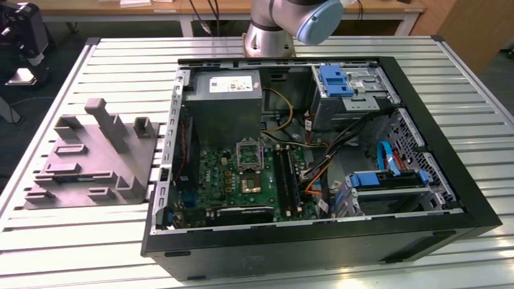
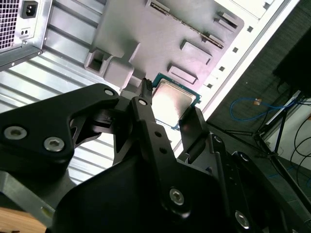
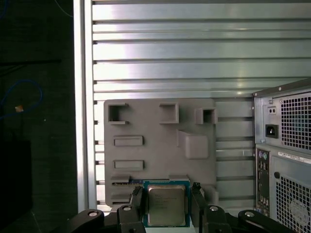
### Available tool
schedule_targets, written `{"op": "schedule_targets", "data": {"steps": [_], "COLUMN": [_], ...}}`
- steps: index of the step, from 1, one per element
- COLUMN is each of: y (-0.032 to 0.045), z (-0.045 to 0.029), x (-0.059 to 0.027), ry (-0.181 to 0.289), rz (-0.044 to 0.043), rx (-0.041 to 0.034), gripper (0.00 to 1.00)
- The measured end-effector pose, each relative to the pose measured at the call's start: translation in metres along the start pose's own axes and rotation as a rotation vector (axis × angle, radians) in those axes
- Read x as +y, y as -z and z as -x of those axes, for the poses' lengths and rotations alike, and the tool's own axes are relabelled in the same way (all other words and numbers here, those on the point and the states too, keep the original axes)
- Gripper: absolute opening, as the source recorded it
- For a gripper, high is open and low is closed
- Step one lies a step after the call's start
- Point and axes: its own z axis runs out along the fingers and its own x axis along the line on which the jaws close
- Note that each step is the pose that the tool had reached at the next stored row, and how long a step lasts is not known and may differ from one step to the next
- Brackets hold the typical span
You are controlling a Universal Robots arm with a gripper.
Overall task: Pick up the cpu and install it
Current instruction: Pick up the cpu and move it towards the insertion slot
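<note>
The cpu (image 3: 166, 205), a small square chip with a silvery metal top and a green edge, sits between my two black fingers (image 3: 137, 198), with my gripper (image 3: 166, 196) shut on it. It hangs well above the grey tray (image 3: 155, 145), over the tray's edge. In the second wrist view the cpu (image 2: 177, 99) is held the same way in the gripper (image 2: 170, 109), above the tray (image 2: 165, 34). In the exterior view the tray (image 1: 88, 162) lies on the slatted table at the exterior view's left. The motherboard's metal-framed socket (image 1: 250, 155) lies inside the open computer case (image 1: 321, 241).
The robot arm's base (image 1: 277, 24) stands behind the case. A grey power-supply box (image 1: 227, 102), blue drive brackets (image 1: 336, 81) and cables fill the case. The case's rear panel (image 3: 286, 145) stands close beside the tray. The table's edge rail (image 3: 82, 97) runs along the tray's other side.
</note>
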Motion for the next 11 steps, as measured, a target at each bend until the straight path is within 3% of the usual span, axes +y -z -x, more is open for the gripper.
{"op": "schedule_targets", "data": {"steps": [11], "y": [-0.0001], "z": [0.0032], "x": [0.0001], "ry": [0.000], "rz": [0.0000], "rx": [0.0000], "gripper": [0.47]}}
